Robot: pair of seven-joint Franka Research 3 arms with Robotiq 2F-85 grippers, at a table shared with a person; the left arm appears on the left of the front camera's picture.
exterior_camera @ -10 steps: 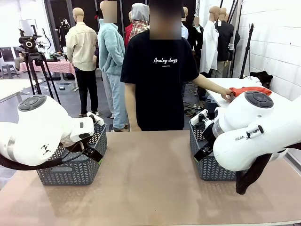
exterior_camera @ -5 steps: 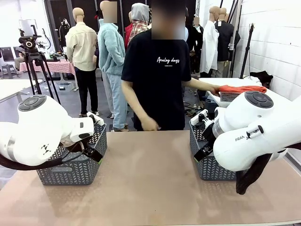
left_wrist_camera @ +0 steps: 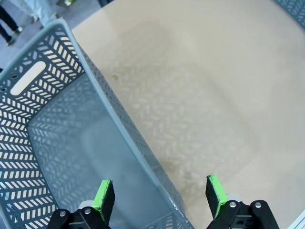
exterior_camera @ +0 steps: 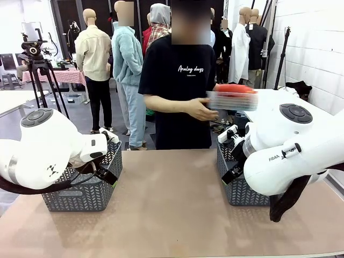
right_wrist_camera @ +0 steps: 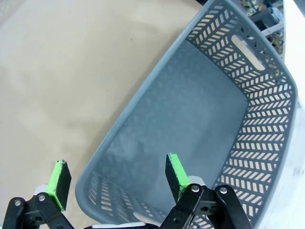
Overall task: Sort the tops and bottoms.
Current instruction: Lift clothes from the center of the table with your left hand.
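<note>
Above the right-hand wall of the left basket [left_wrist_camera: 119,125], the left end effector [left_wrist_camera: 159,191] hangs spread wide and empty, one pad inside the basket and one over the desk [left_wrist_camera: 214,86]. The right end effector [right_wrist_camera: 117,171] is just as wide and empty over the rim of the right basket [right_wrist_camera: 200,109]; both baskets show bare floors. Neither arm has shifted. Across the desk, the orange garment [exterior_camera: 234,88] has left the side table [exterior_camera: 260,99]. It now rides on a pale stack [exterior_camera: 232,100], too blurred to identify, which the person's hand [exterior_camera: 201,110] carries at chest height. Sorting looks unstarted, and delivery to the desk seems close.
</note>
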